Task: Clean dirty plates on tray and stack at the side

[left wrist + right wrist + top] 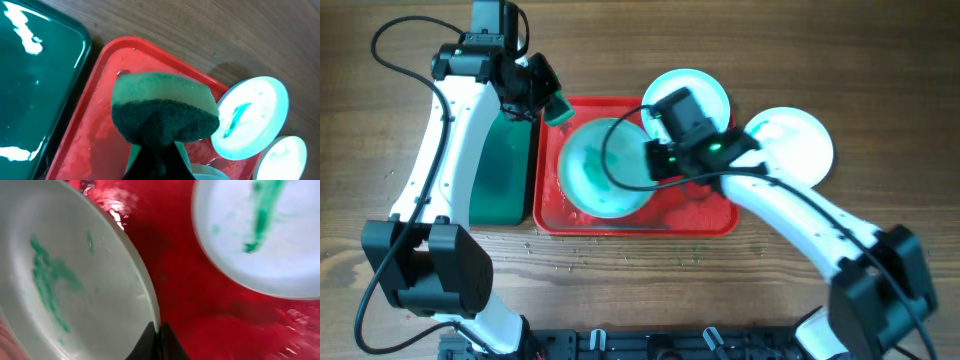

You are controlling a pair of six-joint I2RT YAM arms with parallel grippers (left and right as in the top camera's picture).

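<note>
The red tray (548, 205) lies mid-table. A pale aqua plate (603, 168) with teal smears sits over it. My right gripper (656, 158) is shut on that plate's right rim, and the right wrist view shows the fingers (159, 332) pinching the rim of the plate (65, 280). A second smeared plate (703, 88) rests at the tray's far right corner, also seen from the left wrist (250, 117) and the right wrist (265, 235). A third plate (798, 145) lies on the table to the right. My left gripper (544, 100) is shut on a green sponge (165, 110) above the tray's far left corner.
A dark green tray (500, 170) lies against the red tray's left side, also seen in the left wrist view (30, 75). Water drops speckle the wood in front of the red tray. The red tray's floor (210, 310) is wet.
</note>
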